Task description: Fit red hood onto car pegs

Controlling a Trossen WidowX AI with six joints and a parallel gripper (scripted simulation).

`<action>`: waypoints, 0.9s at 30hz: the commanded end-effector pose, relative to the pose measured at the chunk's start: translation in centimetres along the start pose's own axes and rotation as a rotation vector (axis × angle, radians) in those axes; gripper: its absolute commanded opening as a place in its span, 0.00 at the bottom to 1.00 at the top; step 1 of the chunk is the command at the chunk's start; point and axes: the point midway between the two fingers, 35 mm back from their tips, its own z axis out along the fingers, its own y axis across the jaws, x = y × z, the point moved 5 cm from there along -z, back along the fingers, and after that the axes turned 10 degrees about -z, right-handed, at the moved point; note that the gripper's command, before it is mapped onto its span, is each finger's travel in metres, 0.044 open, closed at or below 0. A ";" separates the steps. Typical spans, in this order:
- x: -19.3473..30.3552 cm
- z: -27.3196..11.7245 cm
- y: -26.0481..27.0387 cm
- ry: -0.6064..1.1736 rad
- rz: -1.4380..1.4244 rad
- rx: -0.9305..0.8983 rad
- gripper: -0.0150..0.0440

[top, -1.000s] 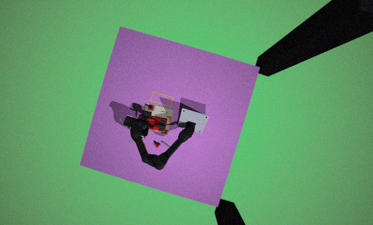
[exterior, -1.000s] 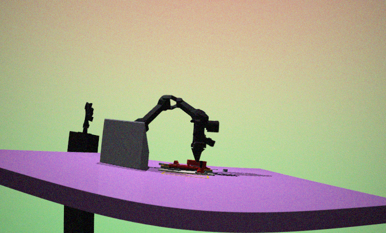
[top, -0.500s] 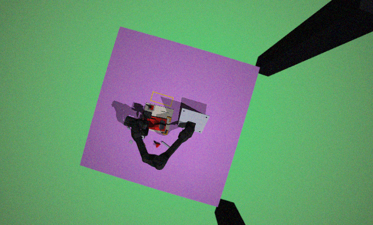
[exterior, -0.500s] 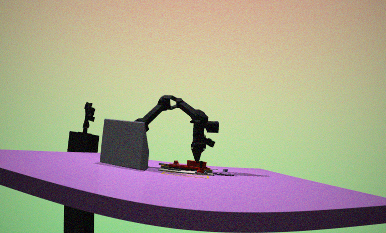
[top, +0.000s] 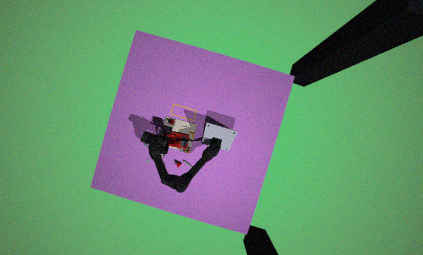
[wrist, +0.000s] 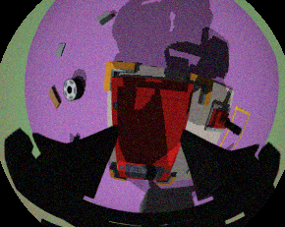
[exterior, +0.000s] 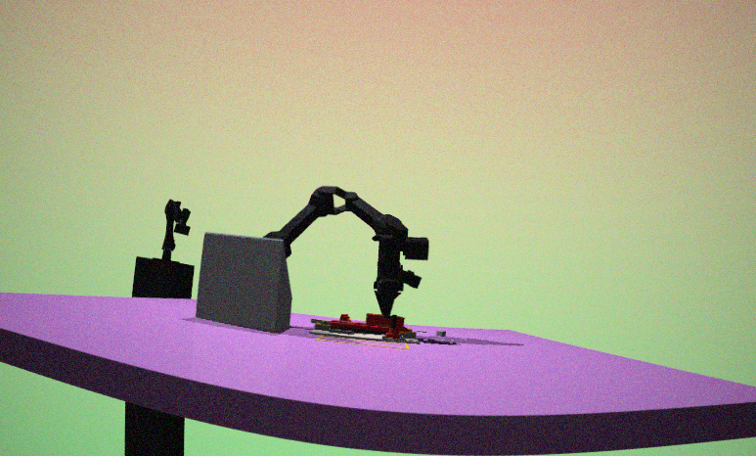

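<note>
The red hood (exterior: 378, 319) (wrist: 173, 112) is between the fingers of my gripper (exterior: 387, 314) (wrist: 149, 130). The gripper is shut on it, with one finger at each long side in the wrist view. The hood is over the red car chassis (exterior: 340, 327) (wrist: 174, 164), low at deck height in the exterior view. Orange corner brackets of the jig (wrist: 108, 83) stand around the chassis. The pegs, the corner holes and the engine block are hidden or too dark to make out, so I cannot tell whether the hood sits flat.
A beige plate (top: 183, 126) beside the car bears a small red part (wrist: 217, 118). A yellow outline (top: 184, 106) (wrist: 243, 110) is beyond it. A wheel (wrist: 71, 89), a brown block (wrist: 55, 96) and grey pieces lie nearby. A grey box (exterior: 242, 280) stands by the arm's base.
</note>
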 end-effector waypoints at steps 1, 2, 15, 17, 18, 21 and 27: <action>0.0 0.0 0.0 0.000 0.000 0.000 0.79; 0.0 0.0 0.0 0.000 0.000 0.000 0.83; -0.4 -2.8 0.0 0.018 0.000 0.014 1.00; -0.6 -4.4 0.1 0.028 0.000 0.020 1.00; -0.6 -5.1 0.2 0.033 0.000 0.022 1.00; -0.6 -6.3 0.3 0.041 -0.001 0.024 1.00; -0.6 -6.3 0.3 0.041 -0.001 0.024 1.00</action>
